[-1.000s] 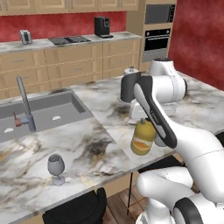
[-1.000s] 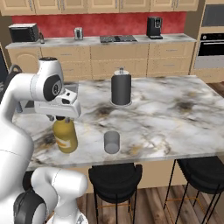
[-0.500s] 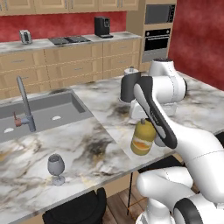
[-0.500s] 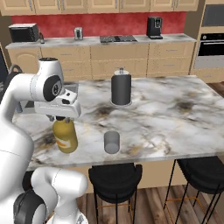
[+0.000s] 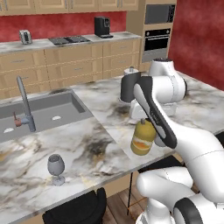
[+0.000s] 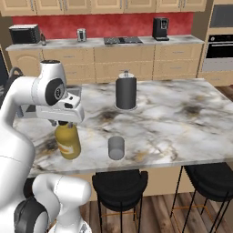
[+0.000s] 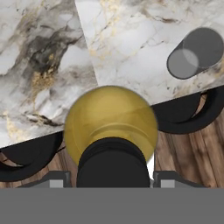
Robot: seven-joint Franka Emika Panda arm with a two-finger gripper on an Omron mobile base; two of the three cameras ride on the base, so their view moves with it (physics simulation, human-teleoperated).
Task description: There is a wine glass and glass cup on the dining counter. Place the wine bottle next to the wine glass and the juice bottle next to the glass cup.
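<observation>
My gripper (image 6: 63, 124) is shut on the black cap of the juice bottle (image 6: 68, 142), a squat yellow-orange bottle held upright at the front edge of the dining counter (image 6: 182, 118). In the hand view the juice bottle (image 7: 109, 118) sits right under the gripper (image 7: 113, 175), and the glass cup (image 7: 192, 54) lies to the upper right. The glass cup (image 6: 116, 148), a short grey tumbler, stands a little to the right of the bottle, apart from it. The juice bottle (image 5: 142, 139) hangs under the gripper (image 5: 144, 120) in the left base view too. Near the counter's front left stands the wine glass (image 5: 56, 168). The wine bottle is out of view.
A tall dark cylinder with a silver top (image 6: 126, 91) stands mid-counter behind the cup. A grey sink (image 5: 43, 111) with a faucet (image 5: 26, 105) is set into the counter's left part. Black stools (image 6: 119, 182) stand below the front edge.
</observation>
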